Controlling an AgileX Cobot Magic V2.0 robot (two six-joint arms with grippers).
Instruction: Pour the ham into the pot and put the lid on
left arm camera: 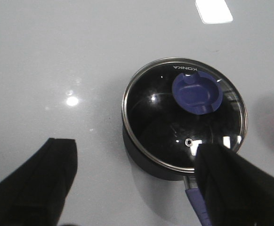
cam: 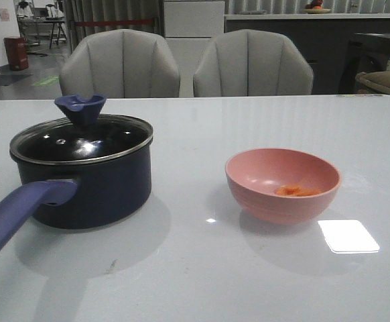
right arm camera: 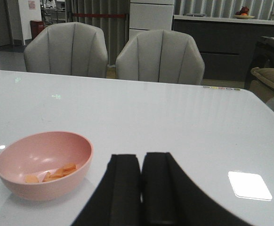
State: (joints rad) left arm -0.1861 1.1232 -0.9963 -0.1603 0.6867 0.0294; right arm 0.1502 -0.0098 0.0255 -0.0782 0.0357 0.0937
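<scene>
The dark pot (cam: pixel 91 191) stands on the left of the white table, its purple handle (cam: pixel 21 208) pointing toward the near left. The glass lid (cam: pixel 81 139) rests on it, blue knob (cam: pixel 80 109) up. To its right is a pink bowl (cam: pixel 282 184) holding a few orange ham bits (cam: pixel 297 191). My left gripper (left arm camera: pixel 134 146) hovers open above the table beside the pot (left arm camera: pixel 141 157); one finger overlaps the lid (left arm camera: pixel 184 117) rim and the handle (left arm camera: pixel 198 207). My right gripper (right arm camera: pixel 141 157) is shut and empty, to the right of the bowl (right arm camera: pixel 43 169) and ham (right arm camera: pixel 52 174).
Two grey chairs (cam: pixel 121 64) (cam: pixel 252 64) stand behind the table's far edge. A bright light reflection (cam: pixel 348 236) lies on the tabletop right of the bowl. A beige seat (cam: pixel 386 82) sits past the table's far right corner.
</scene>
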